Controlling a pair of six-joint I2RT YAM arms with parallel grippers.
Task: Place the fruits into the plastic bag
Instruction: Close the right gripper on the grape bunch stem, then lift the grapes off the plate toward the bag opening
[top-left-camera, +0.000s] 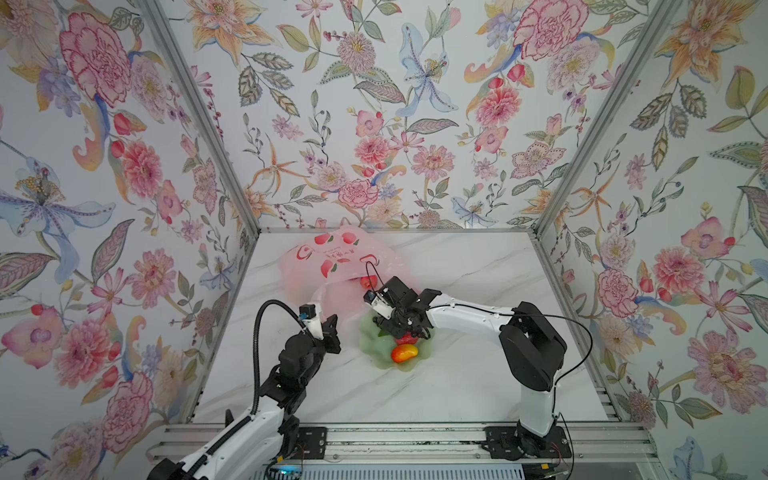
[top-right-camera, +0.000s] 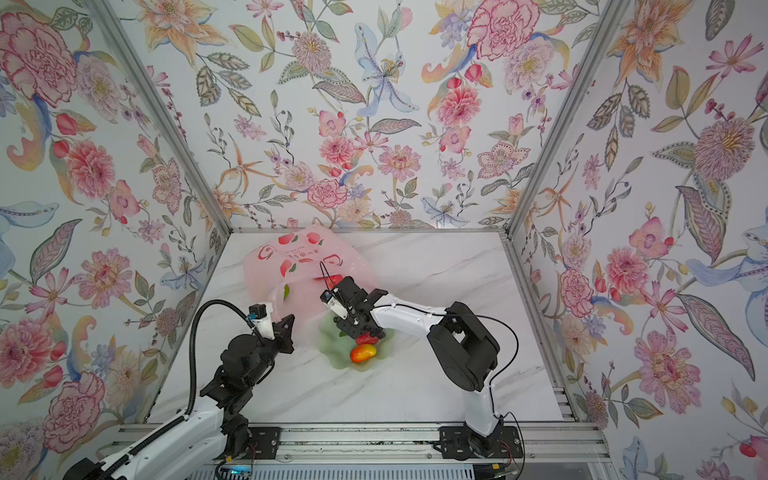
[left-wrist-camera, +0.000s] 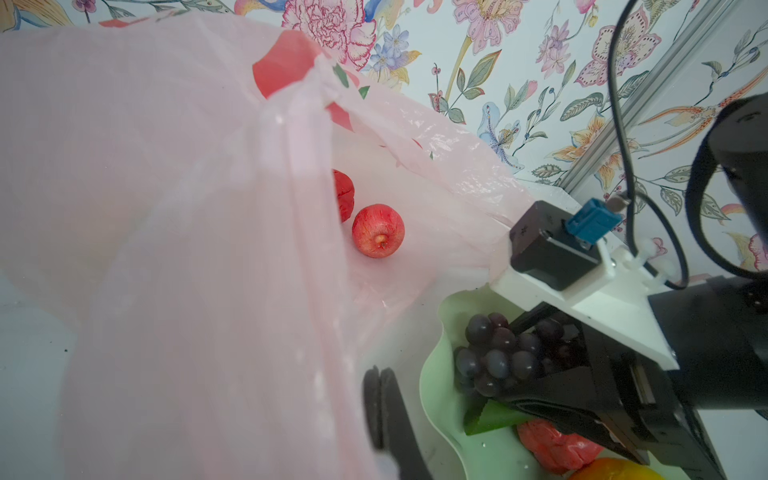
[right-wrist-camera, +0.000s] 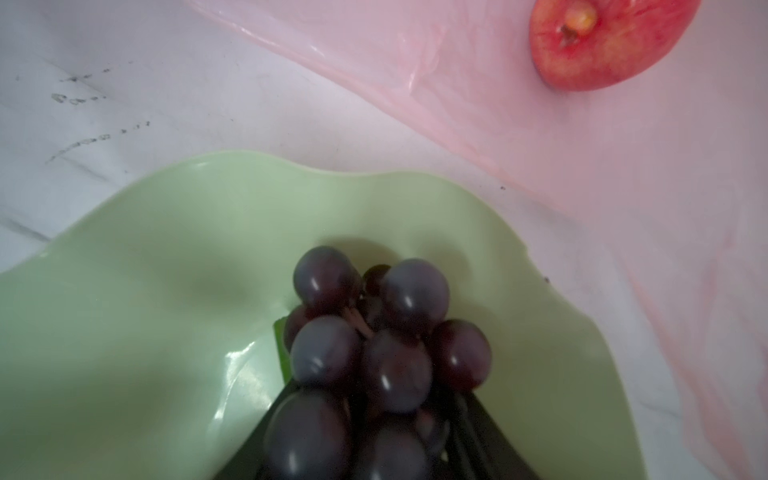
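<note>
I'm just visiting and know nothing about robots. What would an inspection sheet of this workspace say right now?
Surface: marble table, faint dark marks.
Job's things: bag holds an apple; grapes, mango and red fruit on plate.
Clutter: nothing seen.
Grippers: left gripper shut on bag; right gripper closing around grapes.
Cables: hose on left arm; cable on right arm.
Surroundings: floral walls, metal frame.

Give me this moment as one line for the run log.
left end effector: shut on plastic bag | right end effector: closing around grape bunch on plate | apple: in bag
</note>
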